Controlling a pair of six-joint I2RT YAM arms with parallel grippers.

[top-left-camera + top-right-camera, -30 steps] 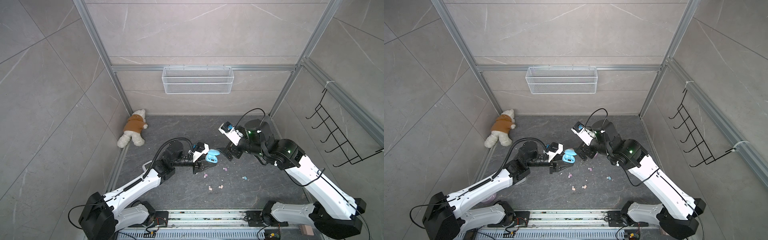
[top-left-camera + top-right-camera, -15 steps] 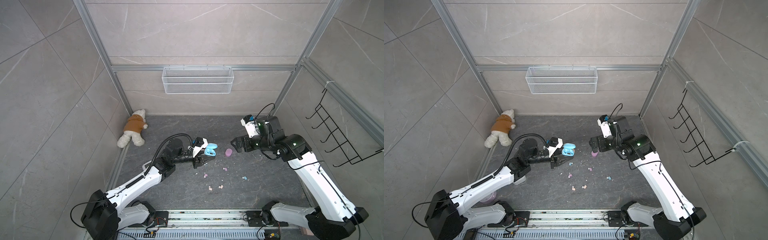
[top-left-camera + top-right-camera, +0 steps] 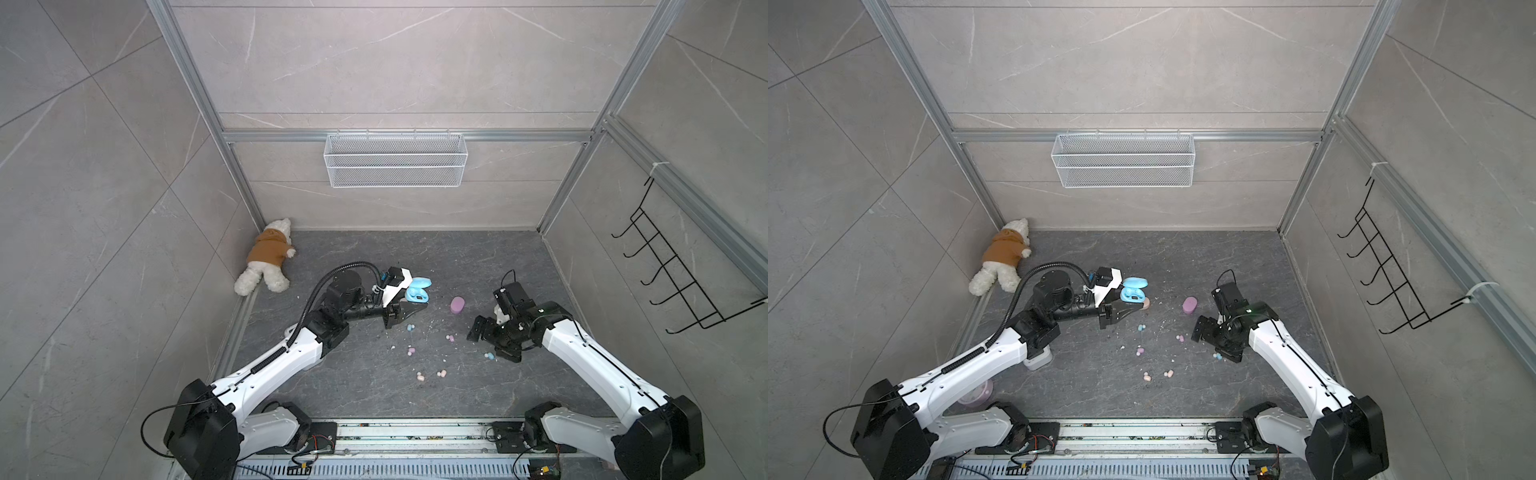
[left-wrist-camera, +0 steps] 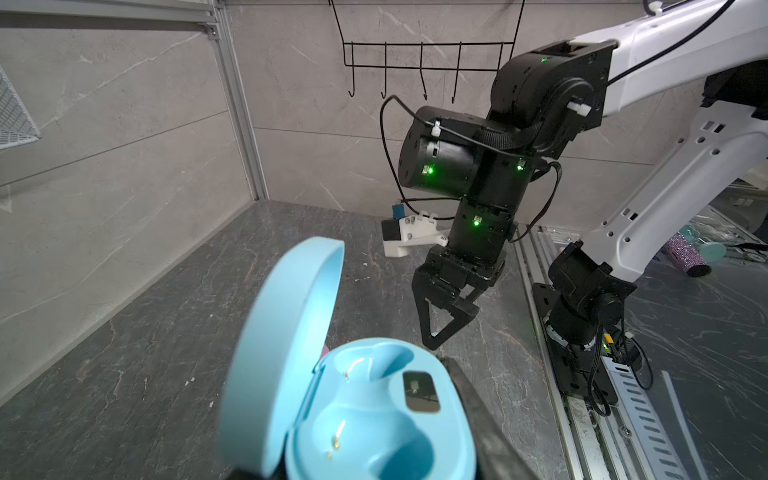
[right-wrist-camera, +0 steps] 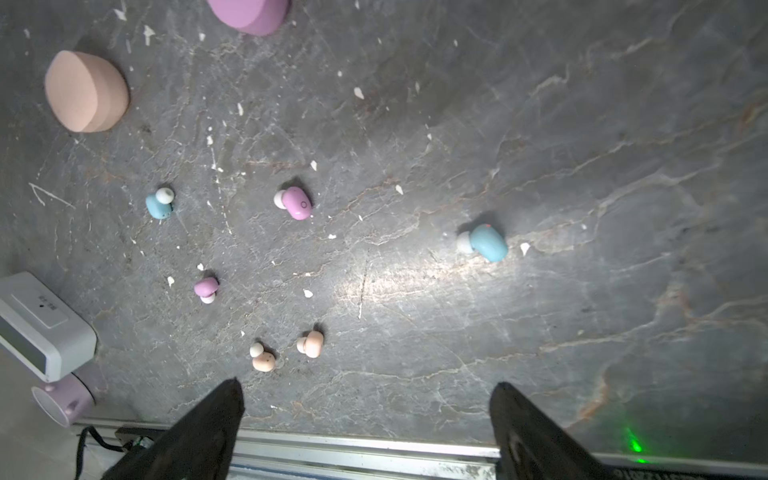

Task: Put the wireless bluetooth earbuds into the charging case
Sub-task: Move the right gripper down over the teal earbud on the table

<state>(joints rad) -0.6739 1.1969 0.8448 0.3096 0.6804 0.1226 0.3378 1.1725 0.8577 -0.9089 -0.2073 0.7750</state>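
Pinching the open blue charging case (image 3: 417,295) in the left claw (image 3: 409,308), partly cropped in its wrist view, and holding the right claw (image 5: 368,382) spread above six earbuds (image 5: 297,203) on the table (image 3: 374,257), a probably shut peach case (image 3: 1146,306) mostly hidden behind the left claw.

A robotics lab's test cell (no lived-in room): stone-look panels framed in aluminium profiles (image 3: 519,136), robot arms (image 3: 270,365) bolted to a base rail (image 3: 415,432), a bare wire basket (image 3: 395,160), a hook rack (image 4: 403,43), and a plush dog (image 3: 268,253).
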